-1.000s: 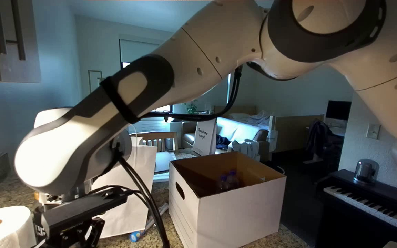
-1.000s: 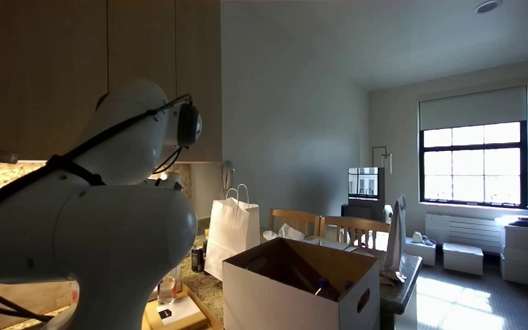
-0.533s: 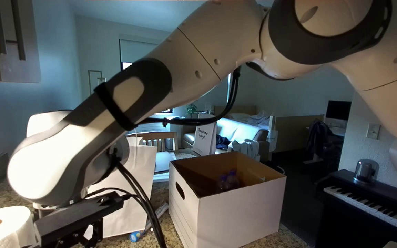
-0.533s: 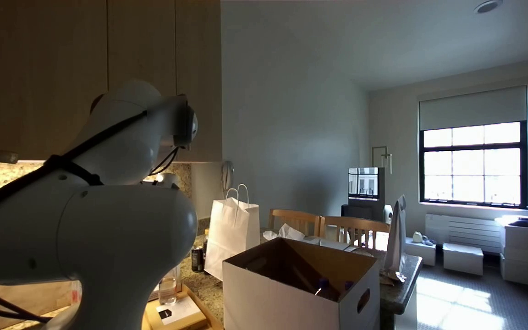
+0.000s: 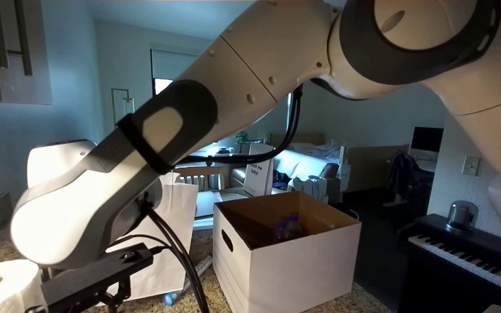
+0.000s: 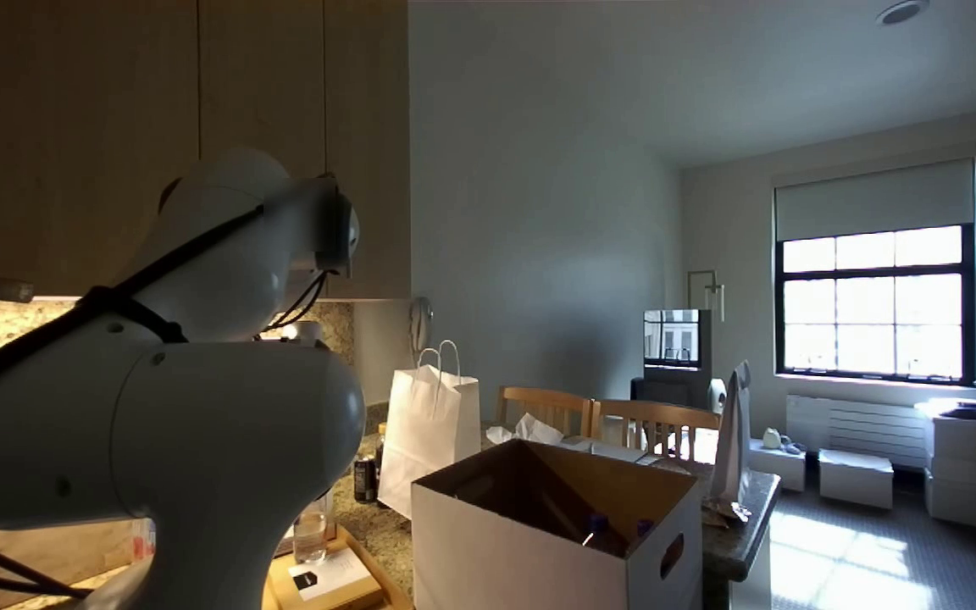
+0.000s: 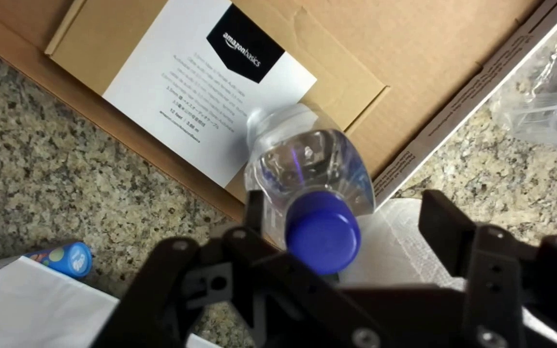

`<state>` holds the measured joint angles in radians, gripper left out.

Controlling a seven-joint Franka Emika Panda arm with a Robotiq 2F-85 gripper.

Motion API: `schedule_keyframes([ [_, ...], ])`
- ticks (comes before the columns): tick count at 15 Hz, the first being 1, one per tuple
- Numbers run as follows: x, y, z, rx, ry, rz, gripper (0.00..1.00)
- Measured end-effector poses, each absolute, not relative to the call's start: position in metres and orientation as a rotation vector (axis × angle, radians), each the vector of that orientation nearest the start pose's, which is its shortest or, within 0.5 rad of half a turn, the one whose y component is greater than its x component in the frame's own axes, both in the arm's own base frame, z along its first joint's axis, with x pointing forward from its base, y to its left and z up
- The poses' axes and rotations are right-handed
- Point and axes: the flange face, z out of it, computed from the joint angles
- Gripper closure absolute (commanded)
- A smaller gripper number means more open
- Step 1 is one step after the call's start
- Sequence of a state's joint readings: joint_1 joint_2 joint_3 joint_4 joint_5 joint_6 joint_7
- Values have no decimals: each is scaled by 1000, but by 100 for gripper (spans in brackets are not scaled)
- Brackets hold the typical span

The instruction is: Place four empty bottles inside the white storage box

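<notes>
We see two bottles (image 5: 293, 229) in the white box (image 5: 305, 269), well away from our tool (image 7: 346, 218), which is spread apart with another bottle (image 7: 310, 176) in its gap, not pinched, so we guess two are left to put in.

glossy plastic bottle (image 7: 307, 181), matt cardboard storage box (image 5: 305, 269), stone-look counter (image 7: 114, 203)
</notes>
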<state>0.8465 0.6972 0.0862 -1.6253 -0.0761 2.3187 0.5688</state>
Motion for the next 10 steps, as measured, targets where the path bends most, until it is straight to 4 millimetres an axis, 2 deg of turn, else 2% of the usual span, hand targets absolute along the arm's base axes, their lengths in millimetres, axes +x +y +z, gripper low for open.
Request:
schedule_keyframes([
  [6, 423, 550, 217, -3098, -603, -68, 85],
  [7, 424, 549, 218, -3103, -599, -79, 88],
  [10, 424, 549, 220, -3113, -581, -96, 86],
])
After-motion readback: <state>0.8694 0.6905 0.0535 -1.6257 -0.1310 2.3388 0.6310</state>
